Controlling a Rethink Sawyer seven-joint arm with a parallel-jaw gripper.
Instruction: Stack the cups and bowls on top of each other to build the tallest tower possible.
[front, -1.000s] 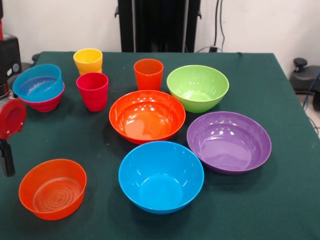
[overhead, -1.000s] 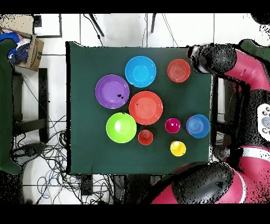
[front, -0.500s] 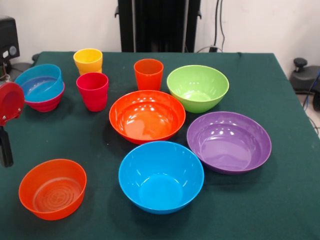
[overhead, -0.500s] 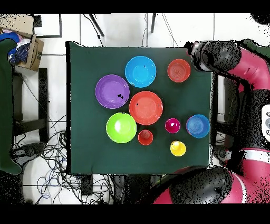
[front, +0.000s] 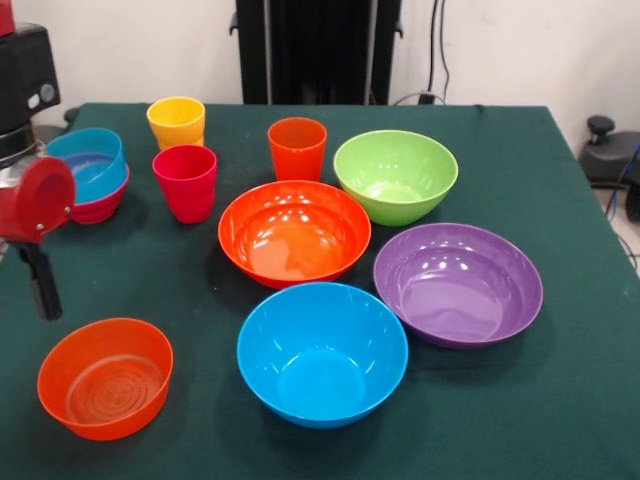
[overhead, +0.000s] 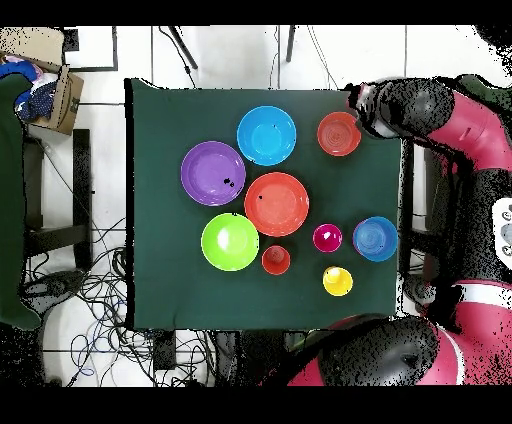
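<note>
Every bowl stands apart on the green table (front: 560, 400) except one pair. At the left edge a small translucent blue bowl (front: 88, 160) nests in a magenta bowl (front: 98, 210). Further bowls are a large orange (front: 294, 230), a lime green (front: 396, 175), a purple (front: 458, 283), a blue (front: 322, 352) and a small translucent orange (front: 105, 378) one. Yellow (front: 176, 120), red (front: 185, 180) and orange (front: 297, 147) cups stand upright behind them. My gripper (front: 40, 285) hangs at the left edge, above and just left of the small orange bowl (overhead: 339, 133), holding nothing that shows. In the overhead view the gripper (overhead: 362, 100) sits at the table's top right corner.
The arm (overhead: 470, 140) runs along the table's right side in the overhead view. A cardboard box (overhead: 60, 95) and loose cables (overhead: 80, 290) lie on the floor beyond the table's left side.
The gripper has shifted inward over the table's edge, toward the small orange bowl. No bowl or cup has moved.
</note>
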